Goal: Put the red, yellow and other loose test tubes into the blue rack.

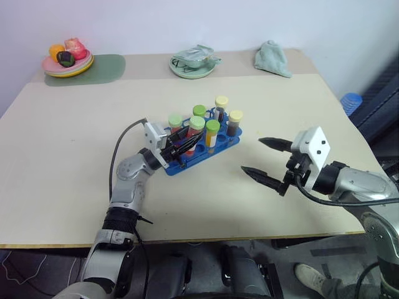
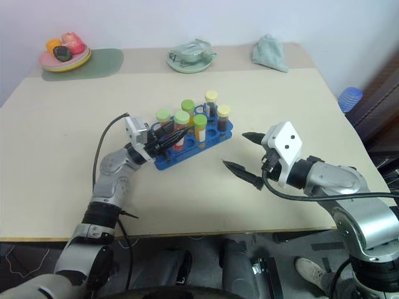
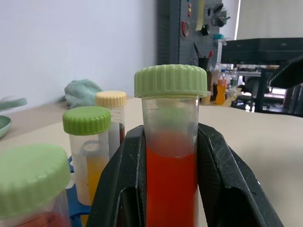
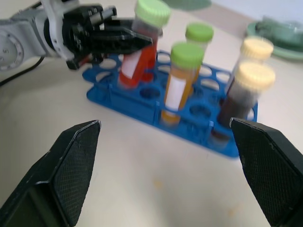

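**Red tube held over the blue rack, near frame centre.**

The red tube, pale-green-capped, stood with its long axis slightly tilted from upright, its lower end at or just inside a hole of the blue rack; how deep it sat cannot be told. The left gripper was clamped on the tube's middle, reaching in from the rack's left end. Other capped tubes, among them the yellow tube and a dark brown tube, stood upright in the rack. The right gripper, jaws spread wide and empty, lay well apart at right of centre; the left arm was therefore nearer, and the seating move likely ran downward along the tube's axis.
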Tool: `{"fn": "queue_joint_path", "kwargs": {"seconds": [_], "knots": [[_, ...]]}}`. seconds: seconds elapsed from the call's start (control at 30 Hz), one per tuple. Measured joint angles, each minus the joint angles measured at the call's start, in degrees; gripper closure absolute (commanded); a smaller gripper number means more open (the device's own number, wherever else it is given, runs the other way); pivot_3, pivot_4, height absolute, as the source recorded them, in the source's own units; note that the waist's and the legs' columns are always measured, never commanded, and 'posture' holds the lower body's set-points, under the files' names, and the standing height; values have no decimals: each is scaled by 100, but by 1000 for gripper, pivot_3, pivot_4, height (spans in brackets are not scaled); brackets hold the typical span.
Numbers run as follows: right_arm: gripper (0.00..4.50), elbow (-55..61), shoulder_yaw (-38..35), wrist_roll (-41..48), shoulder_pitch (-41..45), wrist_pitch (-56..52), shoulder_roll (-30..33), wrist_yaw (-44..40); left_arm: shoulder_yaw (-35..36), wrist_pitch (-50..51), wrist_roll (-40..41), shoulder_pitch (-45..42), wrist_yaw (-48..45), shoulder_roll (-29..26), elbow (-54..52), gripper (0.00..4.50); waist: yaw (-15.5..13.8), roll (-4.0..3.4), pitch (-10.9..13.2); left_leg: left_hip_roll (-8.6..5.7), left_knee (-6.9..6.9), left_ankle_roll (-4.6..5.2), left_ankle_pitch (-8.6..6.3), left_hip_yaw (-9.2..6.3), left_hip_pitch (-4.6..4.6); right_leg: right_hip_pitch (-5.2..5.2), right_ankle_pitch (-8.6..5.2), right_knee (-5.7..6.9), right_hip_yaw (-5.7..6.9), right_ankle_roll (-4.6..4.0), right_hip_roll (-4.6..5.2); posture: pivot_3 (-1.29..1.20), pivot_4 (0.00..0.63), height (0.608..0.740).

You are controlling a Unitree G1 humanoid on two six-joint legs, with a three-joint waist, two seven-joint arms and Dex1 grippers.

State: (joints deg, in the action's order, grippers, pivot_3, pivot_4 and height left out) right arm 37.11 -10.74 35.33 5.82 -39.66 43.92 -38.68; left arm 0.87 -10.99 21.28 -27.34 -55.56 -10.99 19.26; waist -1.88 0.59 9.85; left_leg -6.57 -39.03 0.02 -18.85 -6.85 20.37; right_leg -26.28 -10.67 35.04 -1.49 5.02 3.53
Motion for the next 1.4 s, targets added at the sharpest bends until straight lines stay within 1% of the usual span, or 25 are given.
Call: {"fn": "queue_joint_path", "kwargs": {"seconds": [0.2,0.43,0.53,0.63,0.7,0.73,0.77,0.87,1.07,1.17,1.3,1.4], "knots": [[0,46,-15,35,-109,19,0,-37,-3,-131,-4,10,5,3,103,3659,-8,0,-1,0,-1,2,-1,5,-1,0,0,1,-1,0,0,0,150,740],[0,46,-15,40,-89,35,-1,-40,-12,-441,-90,-176,97,162,518,3659,-45,4,-3,-1,-9,3,-2,5,0,5,3,0,-1,5,2,0,150,740],[0,71,-15,62,-84,34,-1,-27,-5,-391,-44,-149,38,118,506,3659,-43,5,-4,-1,-10,3,-2,5,-1,5,3,0,-1,5,2,0,150,740],[0,110,-15,91,-84,34,-1,-10,20,-134,139,-132,-107,2,456,3659,-20,4,-7,1,-9,3,-2,6,-3,5,3,2,-1,5,0,0,150,740],[0,110,-15,93,-84,34,-1,2,37,-20,234,-110,-164,-16,435,2653,-16,4,-7,2,-9,3,-2,7,-3,4,3,3,-1,5,-1,0,150,740],[0,110,-15,94,-82,34,-1,6,41,46,289,-103,-194,-29,428,2267,-16,4,-7,2,-8,3,-2,7,-3,3,3,3,-1,5,-1,0,150,740],[0,110,-15,96,-76,34,-1,7,43,82,297,-80,-208,-56,431,1784,-18,4,-7,2,-8,3,-2,7,-2,3,3,2,-1,5,-1,0,150,740],[0,110,-15,98,-57,34,0,8,40,145,239,62,-142,-119,473,263,-34,6,-6,2,-9,3,-2,7,2,-1,3,2,-2,5,-1,0,150,740],[0,109,-14,98,19,34,3,-8,33,149,184,272,-96,-125,175,263,-32,6,-6,1,-7,7,-4,9,3,-3,3,-1,-2,5,1,0,150,740],[0,106,-13,98,31,35,5,-32,25,164,174,477,-95,-216,-145,263,-26,6,-6,2,-7,7,-4,10,3,-4,3,-1,-3,5,1,0,150,740],[0,105,-13,98,33,34,24,-101,-1,430,118,795,-46,-614,-736,263,-29,6,-6,2,-7,7,-4,10,4,-3,3,-1,-4,5,1,0,150,740],[0,104,-15,98,4,35,78,-155,63,447,47,1149,123,-878,-1135,263,-30,5,-6,2,-6,8,-5,10,3,-3,3,-1,-4,5,1,0,150,740]]}}
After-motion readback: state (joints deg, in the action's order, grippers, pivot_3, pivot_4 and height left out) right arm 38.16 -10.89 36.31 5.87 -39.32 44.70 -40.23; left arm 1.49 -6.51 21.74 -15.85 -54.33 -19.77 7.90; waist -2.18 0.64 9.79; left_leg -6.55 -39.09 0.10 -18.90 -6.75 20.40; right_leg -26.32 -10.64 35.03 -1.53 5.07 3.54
